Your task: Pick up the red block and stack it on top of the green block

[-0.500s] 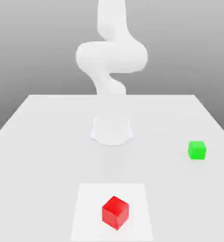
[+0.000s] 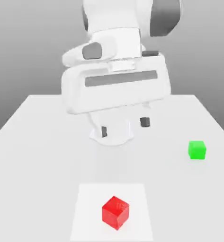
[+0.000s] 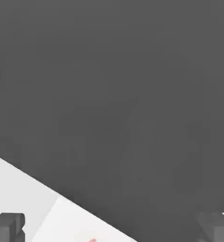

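While fingers spread wide, red block apparently untouched on table.

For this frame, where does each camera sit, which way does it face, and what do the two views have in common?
Exterior view: off the arm, looking down along the table toward the robot's base; the open gripper hangs above, the red block near the camera, the green block at this view's right.
Hand view: on the hand, looking out between the fingertips at the table edge and grey backdrop.
Shared: the fingertips and the table.
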`<act>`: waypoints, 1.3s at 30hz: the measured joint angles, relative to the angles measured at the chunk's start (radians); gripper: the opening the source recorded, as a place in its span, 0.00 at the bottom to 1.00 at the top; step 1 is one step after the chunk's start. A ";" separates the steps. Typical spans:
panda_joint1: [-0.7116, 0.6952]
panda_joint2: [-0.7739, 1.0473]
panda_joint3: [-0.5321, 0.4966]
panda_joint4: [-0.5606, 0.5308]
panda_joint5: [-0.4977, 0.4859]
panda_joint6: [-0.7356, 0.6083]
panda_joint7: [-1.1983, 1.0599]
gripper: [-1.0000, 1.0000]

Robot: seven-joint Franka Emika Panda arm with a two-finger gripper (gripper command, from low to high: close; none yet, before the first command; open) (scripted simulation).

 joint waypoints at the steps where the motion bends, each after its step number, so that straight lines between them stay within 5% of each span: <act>1: 0.004 0.036 -0.002 -0.012 0.003 0.017 -0.037 0.50; 8: 0.007 0.276 -0.003 -0.089 -0.043 0.142 -0.236 0.50; 13: -0.044 0.454 0.064 -0.070 0.029 0.284 -0.310 0.50; 14: -0.054 0.477 0.076 -0.067 0.041 0.303 -0.319 0.00; 21: -0.054 0.476 0.076 -0.067 0.039 0.300 -0.318 0.00; 27: -0.016 0.289 0.041 -0.103 -0.059 0.150 -0.258 0.00; 39: 0.501 0.033 0.329 -0.305 0.014 0.095 -0.731 0.00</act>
